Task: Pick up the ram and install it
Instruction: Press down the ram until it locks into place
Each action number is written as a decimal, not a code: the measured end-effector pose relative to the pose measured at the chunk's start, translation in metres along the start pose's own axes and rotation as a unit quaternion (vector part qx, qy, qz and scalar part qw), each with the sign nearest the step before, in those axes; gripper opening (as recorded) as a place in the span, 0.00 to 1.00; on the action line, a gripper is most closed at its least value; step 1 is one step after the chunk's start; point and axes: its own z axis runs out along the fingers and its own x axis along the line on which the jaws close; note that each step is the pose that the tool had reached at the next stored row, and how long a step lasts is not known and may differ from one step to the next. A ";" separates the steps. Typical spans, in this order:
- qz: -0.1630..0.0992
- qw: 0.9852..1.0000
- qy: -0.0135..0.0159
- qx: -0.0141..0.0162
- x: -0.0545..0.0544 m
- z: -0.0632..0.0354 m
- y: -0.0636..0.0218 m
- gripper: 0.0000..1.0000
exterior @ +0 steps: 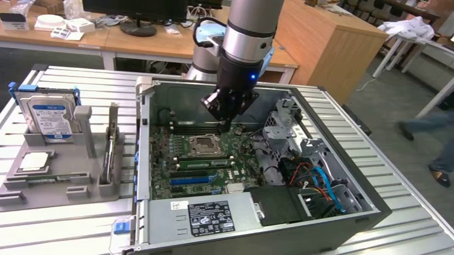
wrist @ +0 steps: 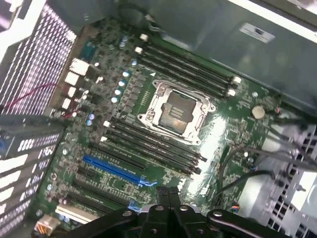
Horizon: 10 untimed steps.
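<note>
The ram [exterior: 111, 147], a long thin stick, stands on edge in a slot of the grey holder tray [exterior: 50, 191], on the exterior view's left beside the open computer case [exterior: 369, 212]. My gripper [exterior: 225, 126] hangs inside the case over the motherboard [exterior: 212, 175], just past the processor socket [exterior: 204, 143], far from the ram. In the wrist view the gripper [wrist: 168, 191] has its two fingers pressed together, shut with nothing between them. Below it lie the socket [wrist: 177, 110] and rows of dark memory slots [wrist: 188, 67] on either side.
A silver-and-blue hard drive [exterior: 48, 112] stands in the tray, with a square silver processor chip [exterior: 35, 162] in front of it. Drive cages and cables [exterior: 319, 180] fill the case on the exterior view's right. A person's legs [exterior: 429, 138] pass at the far right.
</note>
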 end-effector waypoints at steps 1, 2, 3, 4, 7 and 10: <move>0.009 1.000 0.000 0.000 0.000 0.0001 0.0000 0.10; 0.018 1.000 0.000 0.001 0.000 0.0002 0.0000 0.10; 0.027 1.000 0.000 0.001 0.000 0.0003 0.0000 0.10; 0.036 0.999 0.000 0.001 0.000 0.0004 0.0000 0.10; 0.064 0.998 0.000 0.002 0.000 0.0006 0.0000 0.10; 0.090 0.996 -0.001 0.003 0.000 0.0009 0.0000 0.10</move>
